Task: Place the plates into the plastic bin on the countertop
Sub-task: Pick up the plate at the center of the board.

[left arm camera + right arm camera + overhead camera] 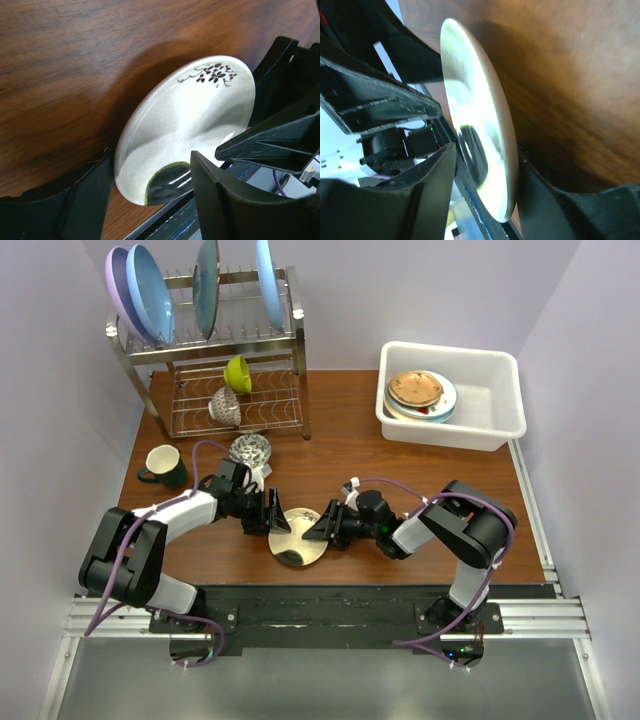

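Note:
A cream plate (296, 537) with a dark green-black patch and a black sprig lies tilted at the countertop's (400, 470) near edge, between both grippers. My left gripper (277, 523) is open, its jaws wide around the plate's left side; in the left wrist view (150, 160) the plate (185, 125) fills the gap. My right gripper (315, 527) is open around the plate's right rim. In the right wrist view (487, 150) the plate (485, 125) is edge-on, one finger against its underside and a gap at the other. The white plastic bin (490, 390) at the back right holds a stack topped by a gold-tan plate (415, 388).
A two-tier wire rack (215, 350) at the back left holds large blue and lilac plates, a lime-green bowl (237, 373) and a patterned bowl (225, 407). A dark mug (165, 465) and another patterned bowl (250, 450) stand near my left arm. The plate is just behind the table's black front rail (350, 600).

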Robot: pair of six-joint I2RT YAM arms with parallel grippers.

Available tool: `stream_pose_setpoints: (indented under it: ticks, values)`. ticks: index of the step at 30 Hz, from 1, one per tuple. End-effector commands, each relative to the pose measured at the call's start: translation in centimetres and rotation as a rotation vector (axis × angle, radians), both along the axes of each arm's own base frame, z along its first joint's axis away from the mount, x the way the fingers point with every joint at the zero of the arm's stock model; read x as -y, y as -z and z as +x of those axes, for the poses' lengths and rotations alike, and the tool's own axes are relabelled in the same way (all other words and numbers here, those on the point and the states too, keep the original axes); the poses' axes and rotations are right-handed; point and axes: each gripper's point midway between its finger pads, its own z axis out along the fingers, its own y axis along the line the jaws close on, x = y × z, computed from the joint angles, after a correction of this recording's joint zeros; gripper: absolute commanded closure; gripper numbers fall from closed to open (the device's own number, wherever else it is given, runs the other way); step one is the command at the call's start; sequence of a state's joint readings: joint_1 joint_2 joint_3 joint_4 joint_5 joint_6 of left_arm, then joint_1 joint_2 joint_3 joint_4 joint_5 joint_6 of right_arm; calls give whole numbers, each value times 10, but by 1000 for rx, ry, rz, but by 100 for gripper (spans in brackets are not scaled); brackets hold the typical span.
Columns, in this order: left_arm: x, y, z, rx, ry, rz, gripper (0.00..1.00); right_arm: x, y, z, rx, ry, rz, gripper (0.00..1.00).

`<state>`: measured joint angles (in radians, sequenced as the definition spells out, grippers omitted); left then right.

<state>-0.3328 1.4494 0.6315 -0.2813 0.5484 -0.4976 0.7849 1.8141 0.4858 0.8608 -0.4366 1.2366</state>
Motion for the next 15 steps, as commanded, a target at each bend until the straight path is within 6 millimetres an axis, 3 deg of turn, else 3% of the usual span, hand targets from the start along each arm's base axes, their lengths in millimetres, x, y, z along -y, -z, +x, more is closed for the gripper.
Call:
stream_pose_setpoints:
  ticks: [1, 8, 14, 15]
  values:
    - [-7, 19, -14, -51, 5, 42, 34, -1, 4, -5, 16, 11, -7, 53]
    - [-7, 18, -14, -44, 10, 38, 34, -1, 4, -8, 29, 8, -9, 57]
    - [-7, 17, -14, -42, 11, 37, 33, 0, 4, -9, 33, 9, -12, 70]
    - [-6, 17, -14, -40, 13, 35, 32, 1, 4, -9, 37, 12, -14, 79]
